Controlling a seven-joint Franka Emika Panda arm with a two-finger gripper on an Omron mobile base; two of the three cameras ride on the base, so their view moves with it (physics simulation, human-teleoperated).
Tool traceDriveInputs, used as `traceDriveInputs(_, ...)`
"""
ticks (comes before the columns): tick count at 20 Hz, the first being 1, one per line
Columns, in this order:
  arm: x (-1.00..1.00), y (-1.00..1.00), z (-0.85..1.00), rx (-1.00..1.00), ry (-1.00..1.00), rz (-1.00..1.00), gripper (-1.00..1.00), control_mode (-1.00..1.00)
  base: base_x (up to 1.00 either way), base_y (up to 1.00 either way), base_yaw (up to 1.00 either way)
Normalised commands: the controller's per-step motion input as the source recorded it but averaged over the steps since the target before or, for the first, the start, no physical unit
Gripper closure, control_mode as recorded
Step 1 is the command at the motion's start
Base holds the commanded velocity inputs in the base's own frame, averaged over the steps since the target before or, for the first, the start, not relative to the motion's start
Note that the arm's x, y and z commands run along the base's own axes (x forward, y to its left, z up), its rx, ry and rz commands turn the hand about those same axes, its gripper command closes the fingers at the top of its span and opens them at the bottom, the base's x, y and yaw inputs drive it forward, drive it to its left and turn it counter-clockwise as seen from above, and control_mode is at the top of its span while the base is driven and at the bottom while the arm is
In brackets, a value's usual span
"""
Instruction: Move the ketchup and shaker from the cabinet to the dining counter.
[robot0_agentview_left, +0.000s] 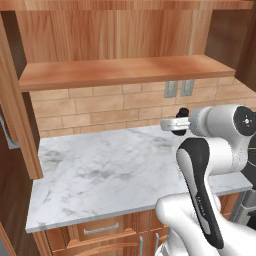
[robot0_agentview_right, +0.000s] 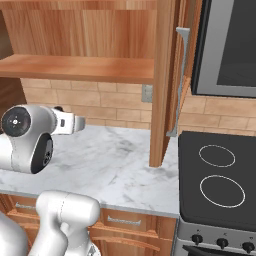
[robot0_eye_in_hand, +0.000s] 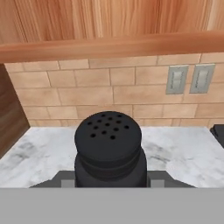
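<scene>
Black shaker (robot0_eye_in_hand: 108, 148): upright, pinched in claw (robot0_agentview_left: 181, 121), above marble surface (robot0_agentview_left: 100, 170), below open cabinet's (robot0_agentview_left: 125, 70) wooden shelf.

Glossy white rounded arm (robot0_agentview_left: 220, 145) segments, black joint bands, 1 round black end cap with small markings.

The marble counter (robot0_agentview_left: 100, 175) (backed by brick tile along its far edge) sits below the cabinet's wooden shelf (robot0_agentview_left: 120, 72).
</scene>
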Motion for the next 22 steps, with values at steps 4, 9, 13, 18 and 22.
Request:
traceDriveInputs(4, -0.01, 0.09, -0.23, -0.03, 0.00, 0.00, 1.00, -1.00, 0.00, 0.00, 0.00)
traceDriveInputs(9, 0.00, 0.01, -0.01, -0.01, 0.04, 0.00, 1.00, -1.00, 0.00, 0.00, 0.00)
traceDriveInputs(13, 0.00, 0.00, 0.00, 0.00, 0.00, 0.00, 1.00, -1.00, 0.00, 0.00, 0.00)
traceDriveInputs(18, 0.00, 0.00, 0.00, 0.00, 0.00, 0.00, 1.00, -1.00, 0.00, 0.00, 0.00)
traceDriveInputs(22, 0.00, 0.00, 0.00, 0.00, 0.00, 0.00, 1.00, -1.00, 0.00, 0.00, 0.00)
